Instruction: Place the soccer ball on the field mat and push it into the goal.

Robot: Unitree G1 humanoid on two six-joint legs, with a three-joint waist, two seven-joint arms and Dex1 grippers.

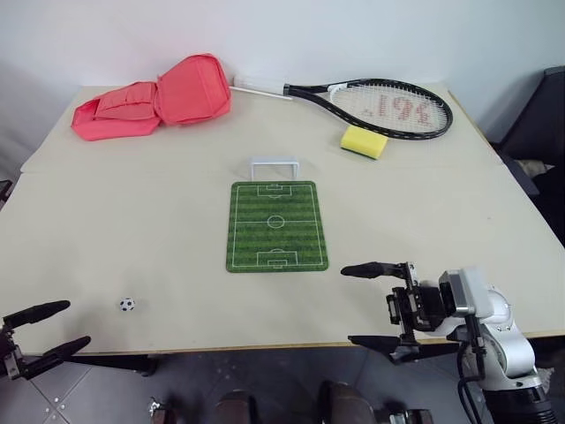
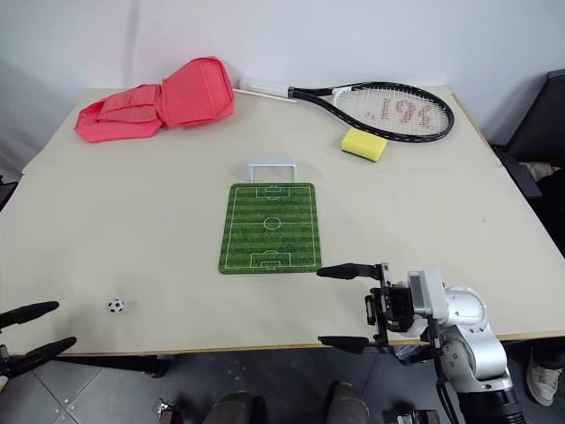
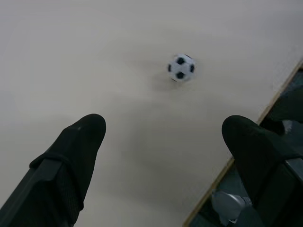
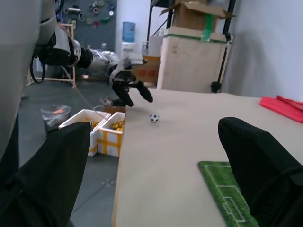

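The tiny black-and-white soccer ball (image 1: 127, 304) lies on the table near the front left edge, well left of the green field mat (image 1: 276, 225). At the mat's far end stands the small white goal (image 1: 274, 166). My left gripper (image 1: 46, 329) hangs open at the table's front left corner, a short way left of and in front of the ball (image 3: 181, 67), not touching it. By the front edge, right of the mat, my right gripper (image 1: 370, 305) is open too and empty, pointing left.
At the back of the table lie a pink folded bag (image 1: 152, 97), a black tennis racket (image 1: 380, 104) and a yellow sponge (image 1: 364, 141). Past the table's left edge, the floor holds white bins (image 4: 102, 130).
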